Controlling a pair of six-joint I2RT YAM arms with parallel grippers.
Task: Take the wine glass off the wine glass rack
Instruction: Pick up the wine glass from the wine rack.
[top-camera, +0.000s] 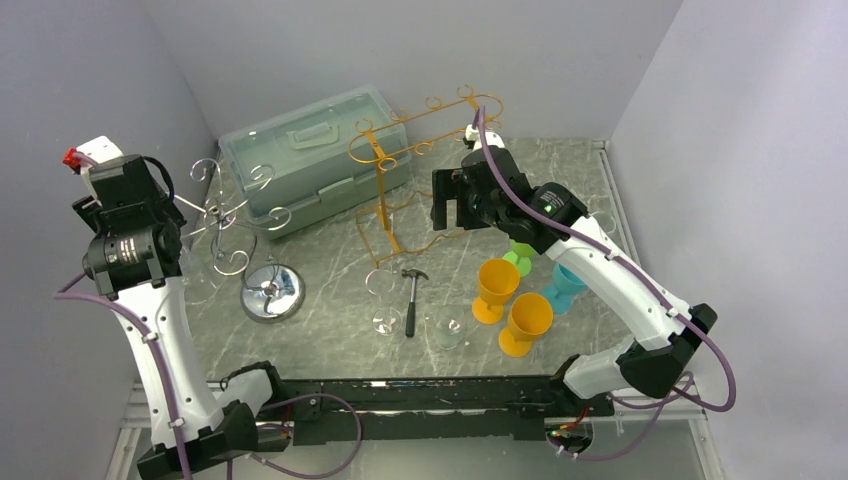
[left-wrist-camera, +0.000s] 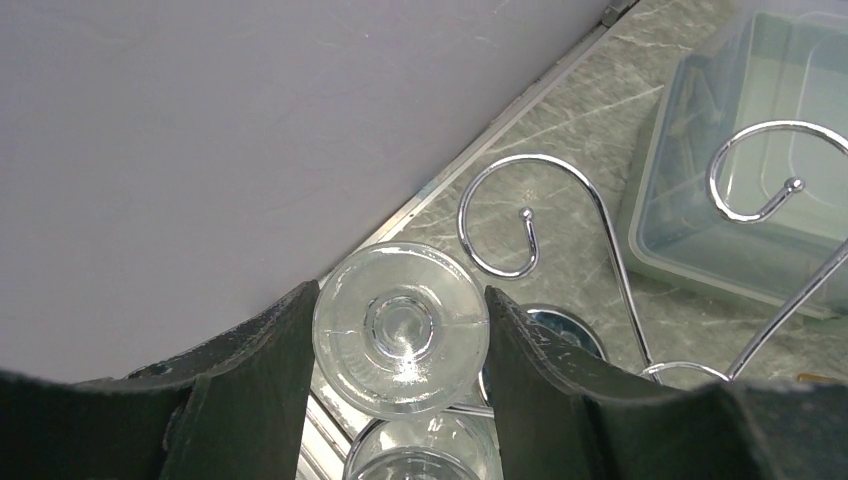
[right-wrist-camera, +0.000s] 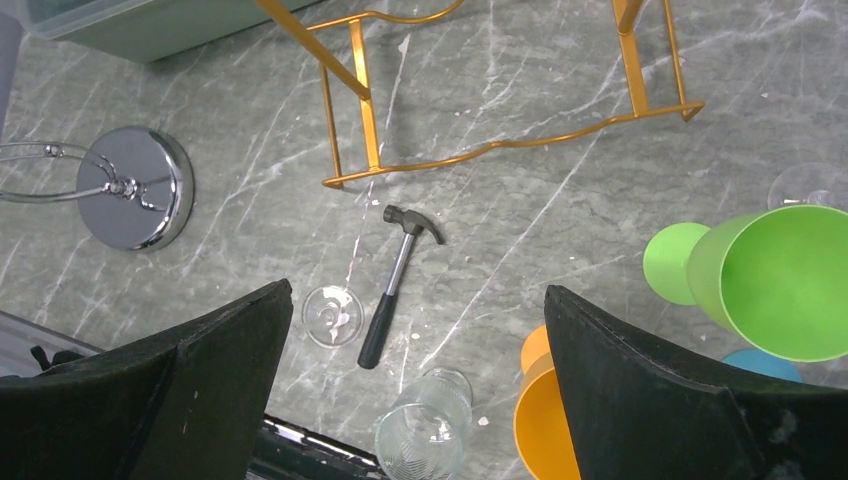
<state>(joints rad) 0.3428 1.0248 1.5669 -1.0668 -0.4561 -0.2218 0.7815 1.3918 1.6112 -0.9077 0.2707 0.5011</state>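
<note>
Both jaws of the left pincer clamp the wine glass by its foot, stem pointing straight away; the right pincer gapes, well apart.

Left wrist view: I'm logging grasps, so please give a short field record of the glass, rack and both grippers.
left gripper: shut on the foot of the wine glass
wine glass: foot facing the camera, bowl below
silver rack: upright, hooks beside the glass
glass clear of rack: cannot tell
right gripper: open, empty, above the table
</note>
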